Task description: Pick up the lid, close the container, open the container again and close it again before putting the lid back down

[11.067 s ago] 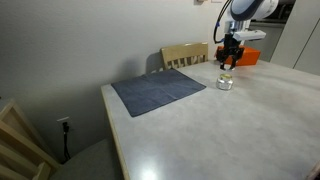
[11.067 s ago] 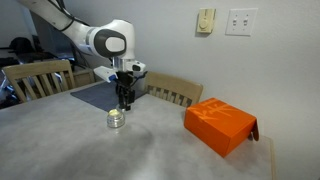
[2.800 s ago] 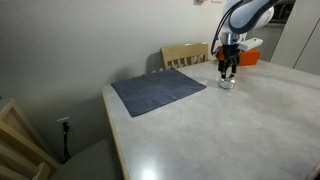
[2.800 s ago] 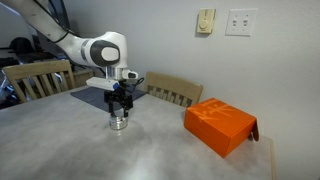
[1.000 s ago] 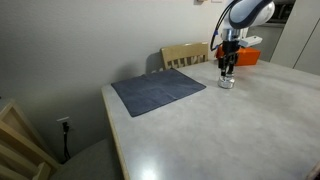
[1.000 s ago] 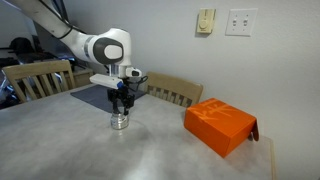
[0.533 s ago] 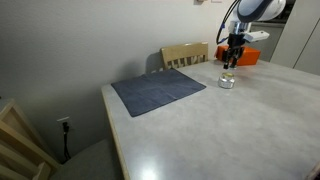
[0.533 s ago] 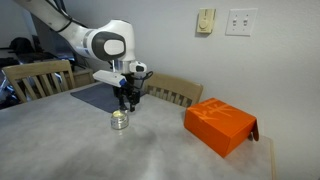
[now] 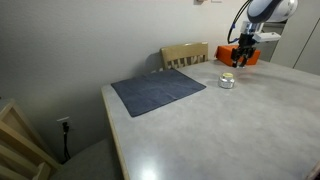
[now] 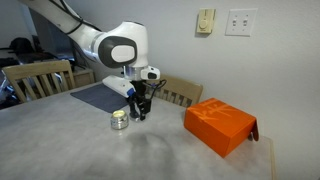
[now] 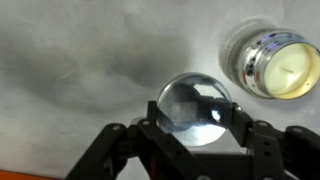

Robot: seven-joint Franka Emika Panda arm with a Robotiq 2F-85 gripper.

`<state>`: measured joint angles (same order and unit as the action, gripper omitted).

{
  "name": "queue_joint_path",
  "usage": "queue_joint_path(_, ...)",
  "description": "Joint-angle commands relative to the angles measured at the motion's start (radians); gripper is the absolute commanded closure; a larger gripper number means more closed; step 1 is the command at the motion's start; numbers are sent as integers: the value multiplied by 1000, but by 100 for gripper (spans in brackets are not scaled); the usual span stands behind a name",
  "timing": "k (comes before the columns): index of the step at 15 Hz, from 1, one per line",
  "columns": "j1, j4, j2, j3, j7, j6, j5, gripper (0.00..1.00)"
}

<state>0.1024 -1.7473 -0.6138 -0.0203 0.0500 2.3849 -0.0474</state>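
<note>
Your tool (image 11: 195,125) is closed on the lid (image 11: 195,108). In the wrist view you see the lid as a round, shiny silver disc, and the two dark fingers (image 11: 150,135) press it from both sides at its rim. The jaws stand about as wide as the lid is, not more.

The container (image 11: 272,62) is not under the lid. It stands on the tabletop (image 10: 150,155) beside the tool, at the upper right of the wrist view. It is open, and inside it you see a pale yellowish filling with a shiny rim around it. The lid and the container are near each other but do not touch.

In an exterior view the tool (image 10: 140,113) hangs just beside the container (image 10: 119,120), on the side toward the orange box (image 10: 220,125), and points down to the tabletop. The lid is too small there to make it out. The lid does not touch the tabletop.

In an exterior view the tool (image 9: 243,60) appears in front of the orange box, and the container (image 9: 227,80) stands between it and the grey mat (image 9: 160,90). The mat lies flat on the tabletop, well apart from the container.
</note>
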Motion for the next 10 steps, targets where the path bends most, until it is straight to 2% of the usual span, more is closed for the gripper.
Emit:
queue_joint_path(1, 2, -1, -19, -23, -38, 13, -4, 56)
queue_joint_path(4, -18, 44, -64, -48, -92, -22, 21, 56)
queue_joint_path(10, -22, 160, -176, -50, -126, -92, 23, 56)
